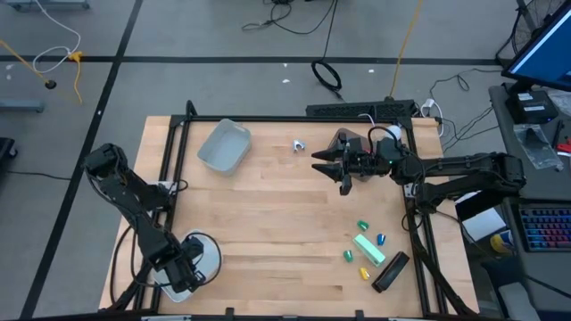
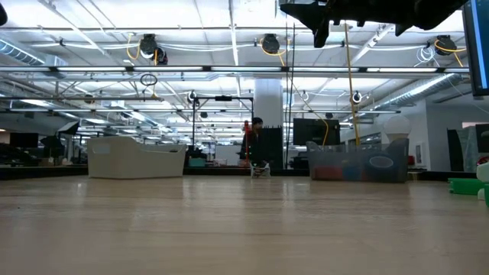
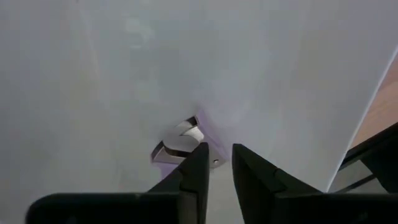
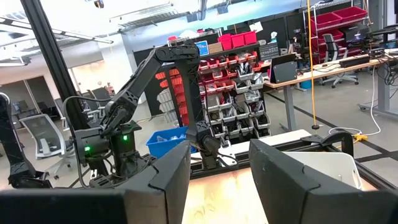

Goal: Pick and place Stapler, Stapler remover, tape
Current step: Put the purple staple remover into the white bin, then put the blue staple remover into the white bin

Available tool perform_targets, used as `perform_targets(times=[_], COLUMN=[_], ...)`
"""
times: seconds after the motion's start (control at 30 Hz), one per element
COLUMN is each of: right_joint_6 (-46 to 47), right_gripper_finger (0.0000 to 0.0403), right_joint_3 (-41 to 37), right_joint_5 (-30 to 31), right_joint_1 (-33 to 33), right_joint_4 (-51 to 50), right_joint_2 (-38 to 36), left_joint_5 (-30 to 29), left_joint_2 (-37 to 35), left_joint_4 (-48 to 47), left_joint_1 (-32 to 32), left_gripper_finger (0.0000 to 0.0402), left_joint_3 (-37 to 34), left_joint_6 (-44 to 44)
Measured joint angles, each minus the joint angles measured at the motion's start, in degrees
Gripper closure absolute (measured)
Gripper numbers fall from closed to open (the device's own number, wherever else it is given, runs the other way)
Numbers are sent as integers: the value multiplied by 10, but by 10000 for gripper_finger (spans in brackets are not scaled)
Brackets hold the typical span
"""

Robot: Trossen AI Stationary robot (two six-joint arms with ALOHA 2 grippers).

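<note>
Since the left gripper (image 3: 219, 149) sits low inside the white bin (image 1: 207, 254) at the near left corner, fingers narrow with nothing between them, my worry is the lift-out; a crooked rise could catch the bin wall and drag or tip it. That bin holds one small metal piece (image 3: 180, 140), which I take for the stapler remover, lying just beyond the fingertips; I see nothing else in it. Near the right edge lie the tape (image 1: 362, 226) rolls, scattered close around a green block (image 1: 368, 248), probably the stapler, with a black bar (image 1: 390, 272) beside them; a wide grasp there could knock a roll away. Farther on, the right gripper (image 1: 332, 169) hangs high, fingers wide, empty. At the far side the grey bin (image 1: 223, 145) looks empty, a small pale item (image 1: 299, 145) well apart from it.
</note>
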Motion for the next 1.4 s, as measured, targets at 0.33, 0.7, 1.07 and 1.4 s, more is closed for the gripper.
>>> perform_targets(times=[0.33, 0.7, 1.07, 1.4], right_joint_6=[0, -16, -30, -41], right_gripper_finger=[248, 248, 248, 248], right_joint_3=[0, 0, 0, 1], right_joint_5=[0, -2, -3, 0], right_joint_1=[0, 0, -38, -93], right_joint_4=[0, 0, -59, -201], right_joint_2=[0, 0, -27, -87], left_joint_5=[-78, -280, -293, -292], left_joint_2=[-82, -127, -116, -28], left_joint_4=[-8, -100, 57, 185], left_joint_1=[21, 194, 476, 626], left_gripper_finger=[314, 314, 314, 314], left_joint_3=[37, 147, 149, 148], left_joint_6=[38, 349, 865, 1007])
